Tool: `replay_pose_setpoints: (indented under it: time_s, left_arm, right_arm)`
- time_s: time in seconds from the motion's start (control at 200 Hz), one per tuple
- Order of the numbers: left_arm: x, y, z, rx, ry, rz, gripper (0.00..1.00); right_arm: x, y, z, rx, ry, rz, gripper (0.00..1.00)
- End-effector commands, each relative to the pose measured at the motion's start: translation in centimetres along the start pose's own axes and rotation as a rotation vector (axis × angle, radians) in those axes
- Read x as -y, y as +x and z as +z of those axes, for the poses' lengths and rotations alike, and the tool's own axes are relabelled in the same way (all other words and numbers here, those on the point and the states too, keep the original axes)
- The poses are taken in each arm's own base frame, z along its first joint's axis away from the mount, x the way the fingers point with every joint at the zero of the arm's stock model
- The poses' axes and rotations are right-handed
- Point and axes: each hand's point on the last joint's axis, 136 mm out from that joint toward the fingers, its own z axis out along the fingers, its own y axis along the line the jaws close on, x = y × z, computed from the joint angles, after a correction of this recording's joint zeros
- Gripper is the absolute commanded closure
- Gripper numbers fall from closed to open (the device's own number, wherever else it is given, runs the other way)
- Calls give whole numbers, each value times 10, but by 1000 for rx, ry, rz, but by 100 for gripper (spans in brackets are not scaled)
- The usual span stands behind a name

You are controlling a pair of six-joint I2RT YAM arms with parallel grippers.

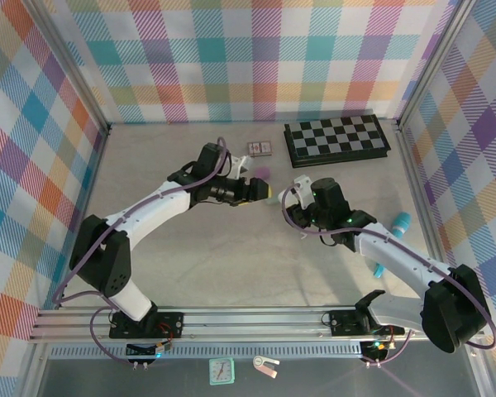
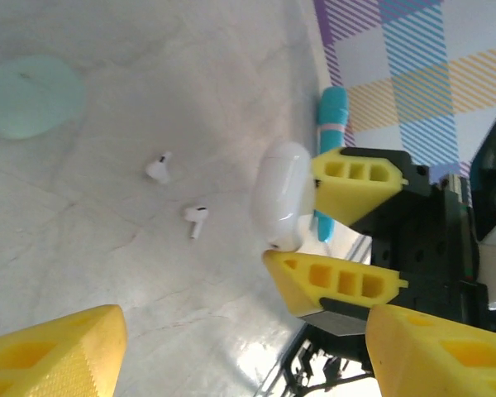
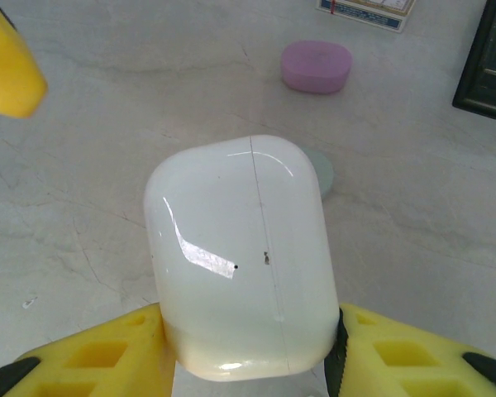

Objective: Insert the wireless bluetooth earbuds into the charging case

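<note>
Two yellow fingers [image 3: 91,360] of the right claw [image 3: 252,360] are pinching the white charging case [image 3: 240,248] by its lower end, one finger on each narrow side. They are holding it clear of the table [image 3: 83,165], as far as the wrist views are showing. Its lid seam is looking shut, so no socket is showing. The left claw [image 2: 244,347] is hanging spread wide and empty, facing the case from nearby.

Beyond that open claw, the white earbuds [image 2: 159,168] are lying on the bare table around its middle, well in from every edge. The nearer earbud [image 2: 196,219] is sitting closer to the held case, and the two are near each other but apart. A mint case [image 2: 29,95] is resting further off. A purple case [image 3: 317,66] is sitting toward the far edge, where a chessboard [image 1: 335,139] and a small card box [image 1: 259,148] are lying. A teal stick [image 2: 331,116] is lying toward the right edge.

The earbuds are probably going to handle as very light, hard and slick. Such tiny glossy shells are likely to skid on the table or squirt out from between wide pads. The safest hold is looking like a gentle pinch across the rounded head, leaving the stem free to go down into the socket. The case is equally smooth and rounded, so the low grip is risking a twist when the lid is being pushed.
</note>
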Motion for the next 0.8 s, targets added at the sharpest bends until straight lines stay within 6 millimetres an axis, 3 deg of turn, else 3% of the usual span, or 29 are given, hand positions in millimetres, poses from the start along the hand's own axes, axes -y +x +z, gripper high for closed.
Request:
replay_pose_setpoints:
  time_s: [0.0, 0.19, 0.38, 0.45, 0.56, 0.635, 0.795]
  left_arm:
    - [20, -2, 11, -10, 111, -41, 27]
    - [26, -5, 28, -12, 150, -52, 36]
    - [27, -4, 40, -29, 180, -65, 37]
    - [29, -3, 42, -34, 199, -68, 48]
    - [30, -1, 41, -37, 206, -65, 54]
    - [29, 1, 41, -38, 205, -62, 65]
    - [27, 2, 42, -40, 203, -58, 80]
  right_arm:
    - [-12, -21, -7, 78, -48, -25, 54]
    - [-18, -26, -9, 99, -79, -16, 53]
    - [-21, -29, -11, 121, -94, -7, 53]
    - [-21, -30, -11, 125, -95, -3, 54]
    - [-21, -30, -10, 124, -94, -1, 54]
    - [-21, -30, -9, 127, -97, 1, 54]
    - [-22, -32, -10, 132, -104, 1, 54]
